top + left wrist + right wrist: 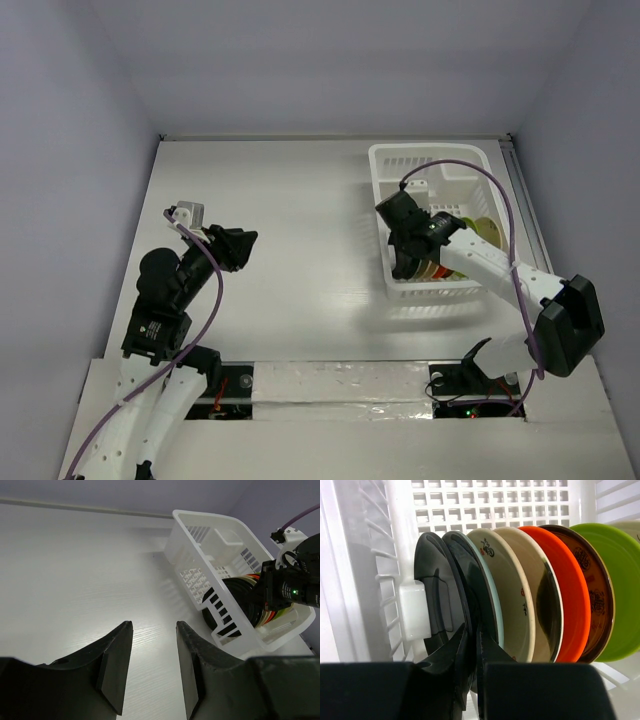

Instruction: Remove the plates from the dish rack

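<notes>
Asking first: which arm has the job? — Mei

The right one. The right end effector (474, 642) is down inside the dish rack (425, 149), at the left end of the row of plates (540, 605). The left end effector (154, 627) hangs over bare tabletop (280, 200), fingers spread wide, well apart from the rack. — Tom

And what is the right one on? — Mei

Its fingers are drawn narrow, and the rim of a dark plate (470, 570) runs straight down into the slit between them. I read that as a pinch on that rim. A black plate (434, 585) stands just beside it on the wall side. The cream, orange-red, brown and yellow-green ones line up on the other side. — Tom

How do they lie? — Mei

All upright on edge, face to face, closely packed. In the overhead view the row runs across the near part of the rack, while the rack's long side runs away from the arms. — Tom

So the way out is? — Mei

Upward, I'd judge, in the plate's own plane. Any sideways drift would rub it against its neighbours, since there is little room either way. — Tom
</notes>
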Robot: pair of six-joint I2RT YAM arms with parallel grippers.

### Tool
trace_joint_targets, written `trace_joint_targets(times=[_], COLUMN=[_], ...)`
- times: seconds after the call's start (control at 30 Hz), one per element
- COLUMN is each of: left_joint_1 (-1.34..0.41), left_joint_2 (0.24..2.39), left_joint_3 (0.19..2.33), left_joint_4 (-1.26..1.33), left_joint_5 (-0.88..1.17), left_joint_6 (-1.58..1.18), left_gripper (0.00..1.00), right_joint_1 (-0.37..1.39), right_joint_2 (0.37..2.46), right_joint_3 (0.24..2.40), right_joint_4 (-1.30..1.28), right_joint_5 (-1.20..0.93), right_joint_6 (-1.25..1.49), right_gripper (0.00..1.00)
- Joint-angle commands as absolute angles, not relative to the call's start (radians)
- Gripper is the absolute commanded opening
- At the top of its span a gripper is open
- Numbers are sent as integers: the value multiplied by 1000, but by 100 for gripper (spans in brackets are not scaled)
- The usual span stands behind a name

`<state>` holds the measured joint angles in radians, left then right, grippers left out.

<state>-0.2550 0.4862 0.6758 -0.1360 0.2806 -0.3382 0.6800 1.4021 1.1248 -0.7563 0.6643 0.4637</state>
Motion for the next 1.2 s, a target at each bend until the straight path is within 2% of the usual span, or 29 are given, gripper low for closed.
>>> trace_joint_targets(times=[0.0,0.33,0.7,0.93,1.1,1.17], left_joint_1=[-252,-252,-252,-252,-252,-252], left_joint_2=[479,476,469,474,472,471], left_joint_3=[716,713,710,712,718,724], left_joint_4=[-107,-104,-103,-101,-107,-115], left_joint_5=[287,288,290,281,255,232], left_joint_6=[-330,-330,-330,-330,-331,-333], left_gripper=[37,38,39,39,39,39], right_joint_1=[678,687,719,779,834,857], right_joint_2=[1371,1287,1362,1208,1200,1242], right_joint_3=[1189,1288,1290,1483,1552,1523], right_joint_4=[-736,-805,-816,-870,-803,-666], right_joint_5=[712,761,793,874,777,627], right_joint_6=[470,341,365,399,390,391], right_gripper=[0,0,0,0,0,0])
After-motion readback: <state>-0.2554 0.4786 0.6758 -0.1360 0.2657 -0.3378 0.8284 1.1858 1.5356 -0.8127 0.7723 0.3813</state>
